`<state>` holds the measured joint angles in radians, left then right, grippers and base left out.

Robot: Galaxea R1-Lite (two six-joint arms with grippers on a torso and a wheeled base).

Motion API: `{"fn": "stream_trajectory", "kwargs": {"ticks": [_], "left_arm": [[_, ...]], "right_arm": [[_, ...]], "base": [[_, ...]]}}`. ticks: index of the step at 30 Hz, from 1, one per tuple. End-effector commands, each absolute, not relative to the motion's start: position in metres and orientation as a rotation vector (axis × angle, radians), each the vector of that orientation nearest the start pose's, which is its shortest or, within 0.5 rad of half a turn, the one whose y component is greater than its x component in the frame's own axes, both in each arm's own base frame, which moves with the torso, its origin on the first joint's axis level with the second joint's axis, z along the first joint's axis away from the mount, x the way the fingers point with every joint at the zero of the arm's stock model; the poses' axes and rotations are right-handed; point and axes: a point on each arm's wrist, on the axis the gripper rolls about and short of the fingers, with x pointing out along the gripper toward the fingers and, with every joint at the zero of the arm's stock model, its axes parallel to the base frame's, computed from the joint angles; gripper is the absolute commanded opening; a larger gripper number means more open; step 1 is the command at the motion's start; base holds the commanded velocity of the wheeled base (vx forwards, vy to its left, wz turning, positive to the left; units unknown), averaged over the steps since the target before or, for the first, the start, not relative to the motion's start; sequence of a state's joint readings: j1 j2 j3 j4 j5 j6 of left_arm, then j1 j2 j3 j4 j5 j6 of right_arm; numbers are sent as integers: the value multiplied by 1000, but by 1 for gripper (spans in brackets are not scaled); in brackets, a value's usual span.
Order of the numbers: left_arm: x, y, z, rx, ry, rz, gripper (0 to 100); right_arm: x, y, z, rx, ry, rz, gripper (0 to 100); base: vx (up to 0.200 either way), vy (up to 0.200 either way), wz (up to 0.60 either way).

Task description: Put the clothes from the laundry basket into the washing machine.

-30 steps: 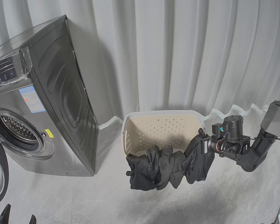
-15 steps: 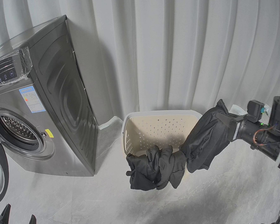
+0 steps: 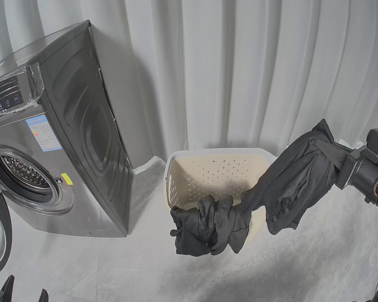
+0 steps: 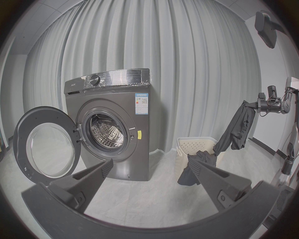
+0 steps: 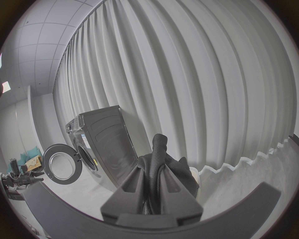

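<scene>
The right gripper, clamped on a fold of soft dark garment, holds it up right of the cream, perforated plastic basket. Another crumpled dark garment drapes over the basket's near rim. Left of the basket is the grey metal washer, round door open. The left gripper has its wedge fingers apart.

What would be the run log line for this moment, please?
right gripper: shut on black garment, held up beside laundry basket | another black garment draped over basket rim | left gripper: open, low | washing machine: door open
</scene>
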<state>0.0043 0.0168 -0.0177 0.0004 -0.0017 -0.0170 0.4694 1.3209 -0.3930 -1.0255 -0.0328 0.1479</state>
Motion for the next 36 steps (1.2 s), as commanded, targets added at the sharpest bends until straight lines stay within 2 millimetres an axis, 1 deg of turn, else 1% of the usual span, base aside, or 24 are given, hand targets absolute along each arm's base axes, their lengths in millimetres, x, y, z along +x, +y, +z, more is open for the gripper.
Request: {"fn": "stream_trajectory", "kwargs": {"ticks": [1, 5, 10, 16, 19, 26, 36], "left_arm": [[-23, 0, 76, -17, -2, 3, 100], [-23, 0, 76, -18, -2, 3, 100], [-23, 0, 76, -9, 0, 3, 100], [-23, 0, 76, -11, -2, 0, 100], [-23, 0, 76, -11, -2, 0, 100], [-23, 0, 76, -12, -2, -2, 100], [-23, 0, 76, -12, -2, -3, 100]], "right_arm": [[167, 85, 211, 175, -87, 449, 0], [165, 84, 212, 173, -86, 455, 0], [163, 84, 207, 167, -62, 468, 0], [151, 83, 203, 159, -58, 538, 0], [143, 86, 204, 168, -56, 610, 0], [142, 87, 200, 163, -33, 612, 0], [143, 87, 201, 164, -38, 614, 0]], "base": [[-200, 0, 0], [-200, 0, 0], [-200, 0, 0], [0, 0, 0], [0, 200, 0], [0, 200, 0], [0, 200, 0]]}}
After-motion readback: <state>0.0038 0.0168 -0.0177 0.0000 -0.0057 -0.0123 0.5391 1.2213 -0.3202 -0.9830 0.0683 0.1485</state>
